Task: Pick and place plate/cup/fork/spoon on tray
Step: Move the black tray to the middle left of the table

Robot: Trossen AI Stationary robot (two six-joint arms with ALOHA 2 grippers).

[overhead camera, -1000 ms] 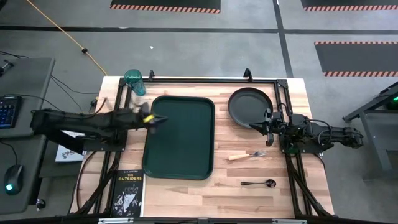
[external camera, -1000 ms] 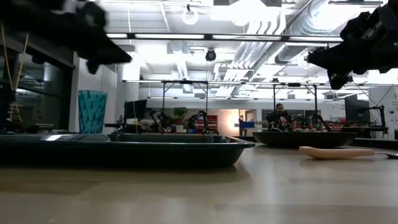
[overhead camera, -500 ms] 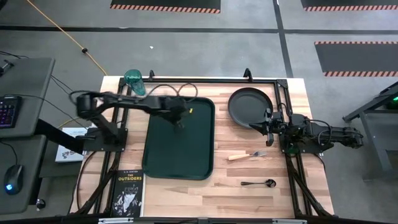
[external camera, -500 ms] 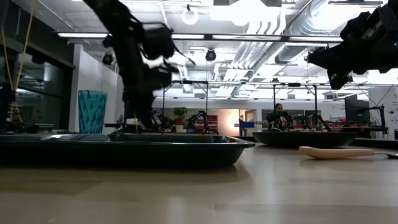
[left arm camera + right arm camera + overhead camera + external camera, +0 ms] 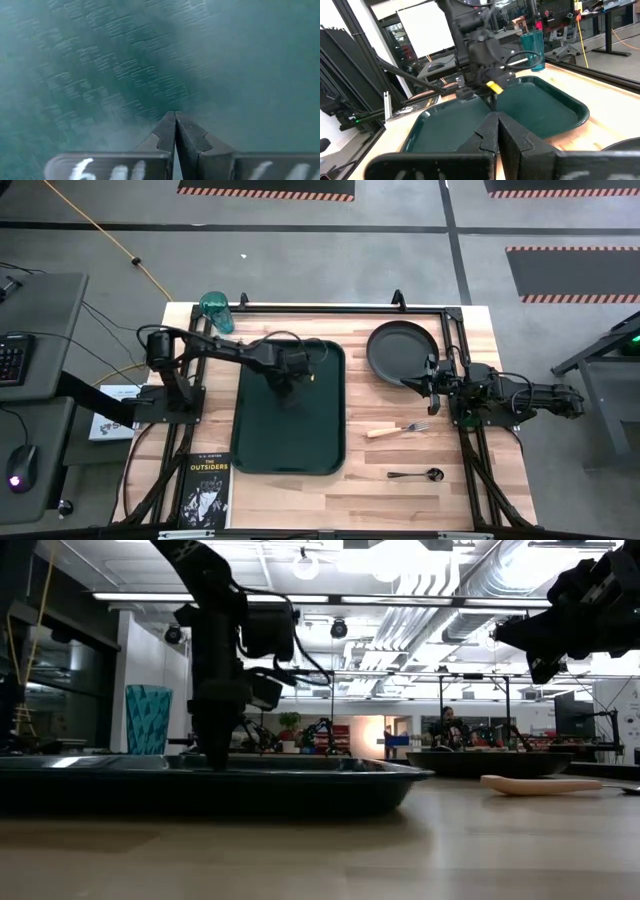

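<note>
a: left gripper [image 5: 291,387], upper centre of the high view, fingers pressed together, tip seemingly touching the tray [image 5: 262,440] floor.
b: right gripper [image 5: 431,376], centre right, pressed together, by the plate [image 5: 398,346]. cup [image 5: 215,310] upper left; fork [image 5: 396,430], spoon [image 5: 417,475] lower right.

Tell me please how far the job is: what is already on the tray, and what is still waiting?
Nothing is on the tray yet. The left gripper, shut and empty, presses down on the tray's floor. The right gripper, also shut, waits beside the plate. Still to move: the plate, the cup at the table's far left corner, the fork and the spoon, both right of the tray.
</note>
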